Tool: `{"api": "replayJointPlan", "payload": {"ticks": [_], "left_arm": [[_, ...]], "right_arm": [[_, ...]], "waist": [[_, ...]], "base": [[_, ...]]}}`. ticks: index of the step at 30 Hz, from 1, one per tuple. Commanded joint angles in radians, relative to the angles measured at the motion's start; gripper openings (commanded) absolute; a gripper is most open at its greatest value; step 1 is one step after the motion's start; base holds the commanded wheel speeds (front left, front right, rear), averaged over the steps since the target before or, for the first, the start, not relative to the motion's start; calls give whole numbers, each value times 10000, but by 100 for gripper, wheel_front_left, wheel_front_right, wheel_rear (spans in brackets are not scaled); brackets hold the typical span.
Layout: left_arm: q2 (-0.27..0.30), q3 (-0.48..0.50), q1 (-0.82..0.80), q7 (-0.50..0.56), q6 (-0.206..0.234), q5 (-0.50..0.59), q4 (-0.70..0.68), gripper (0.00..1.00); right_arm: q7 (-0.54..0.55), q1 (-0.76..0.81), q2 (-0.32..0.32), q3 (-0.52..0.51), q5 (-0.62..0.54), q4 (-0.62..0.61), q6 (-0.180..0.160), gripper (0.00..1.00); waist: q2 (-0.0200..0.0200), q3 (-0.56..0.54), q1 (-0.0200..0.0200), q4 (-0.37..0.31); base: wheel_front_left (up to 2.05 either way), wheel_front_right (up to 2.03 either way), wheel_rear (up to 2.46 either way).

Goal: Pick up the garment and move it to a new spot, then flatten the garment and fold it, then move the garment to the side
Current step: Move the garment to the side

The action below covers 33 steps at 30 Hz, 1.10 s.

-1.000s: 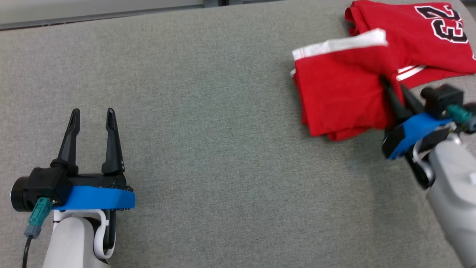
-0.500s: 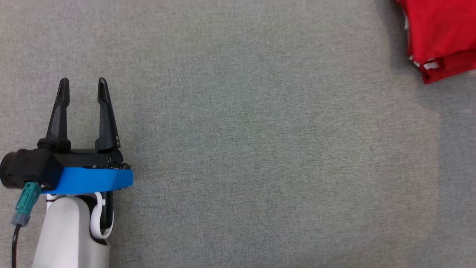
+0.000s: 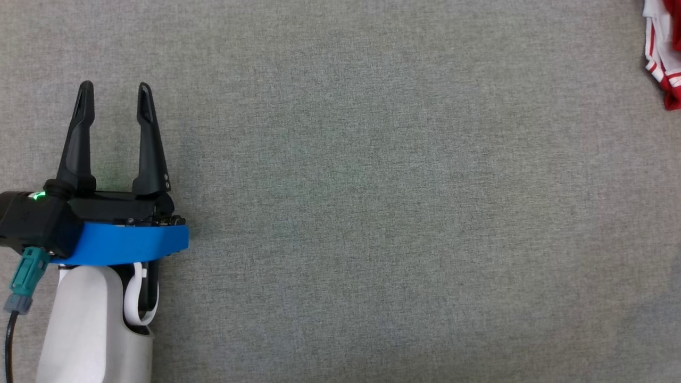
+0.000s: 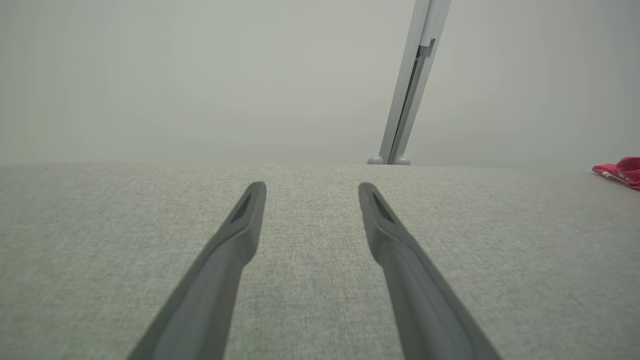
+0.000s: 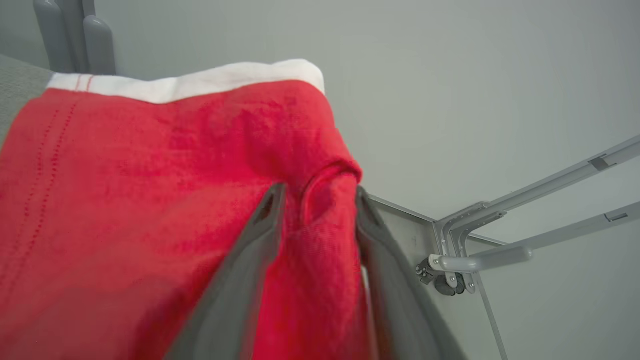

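Item 1, left gripper: I log it lower left in the head view, over the grey table cover, fingers pointing up-frame. Jaws released, w/ a clear gap btwn the two dark fingers and nothing in it. Its own wrist cam agrees: both fingers are spread over bare cover.

Item 2, right gripper: on its wrist cam I read the jaws as opening around a bunched fold of the garment. Cloth fills the space btwn the fingers and humps up just above the tips.

Item 3, garment: red, w/ a white band along its upper edge in the right wrist cam and a dotted stitch line down the left side. In the head view a small red-and-white striped bit sits at the top right corner, well apart from the left gripper. In the left wrist cam it's a red scrap at the far right edge, low by the cover. I can't tell if it touches.

Item 4, bkgd: pale wall. A grey upright post stands past the far table edge. Grey metal frame arms are at the right of the right wrist cam, and grey posts at its top left.
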Motion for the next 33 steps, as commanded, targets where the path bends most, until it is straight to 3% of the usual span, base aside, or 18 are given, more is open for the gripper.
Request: {"api": "replayJointPlan", "payload": {"ticks": [1,10,16,20,33], "left_arm": [[50,19,-148,-41,-25,-22,3,100],[2,151,-38,-42,-25,-35,206,100],[-118,388,386,-41,-25,-63,440,100],[-205,612,807,-42,-25,-28,562,100],[-473,1070,2207,-42,-23,157,828,100]], "right_arm": [[-125,-273,87,-58,-145,129,-3,100],[-1079,-782,540,-670,-1248,1433,-3,100],[-1703,-427,1304,-1014,-1521,1538,-3,100],[-1846,133,1886,-1263,-1512,1053,-3,100],[-1864,3676,3928,-2007,-1688,-2704,-3,100]], "waist": [[0,42,-2,29],[0,-332,-2,22],[0,-1215,-2,-35],[0,-1921,-2,-42],[0,-3919,-2,218]], "base": [[0,0,0],[0,0,0],[0,0,0],[0,0,0],[0,0,0]]}}
